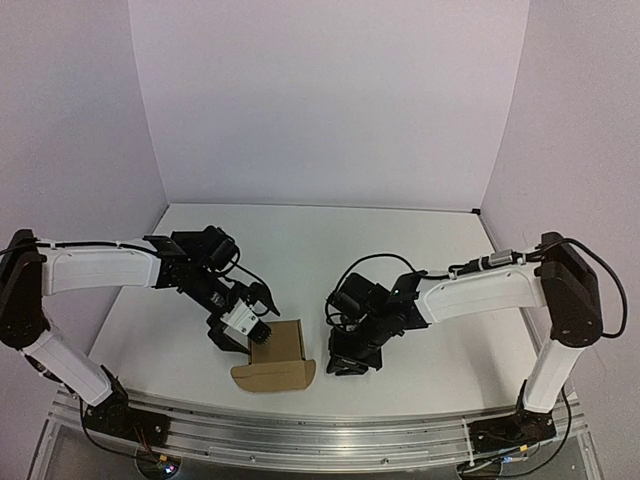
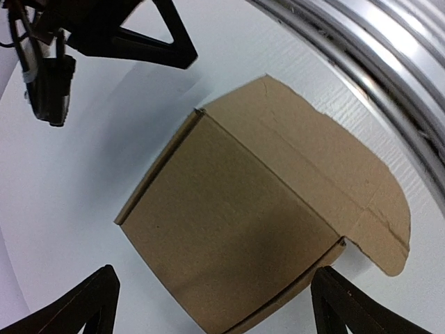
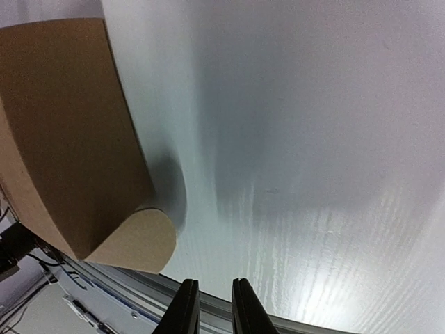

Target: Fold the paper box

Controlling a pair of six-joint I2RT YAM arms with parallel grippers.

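paper box (image 1: 278,352): likely light, bendable; take by flap edge | left gripper (image 2: 214,271): spread wide | right gripper (image 3: 213,282): nearly closed, empty

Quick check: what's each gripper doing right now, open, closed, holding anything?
Left gripper: open wide over the box, gripping nothing.
Right gripper: nearly closed, empty.

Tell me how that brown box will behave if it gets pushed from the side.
The paper box looks like thin cardboard, so it is probably light and apt to slide. Its unfolded flap would likely bend, not push.
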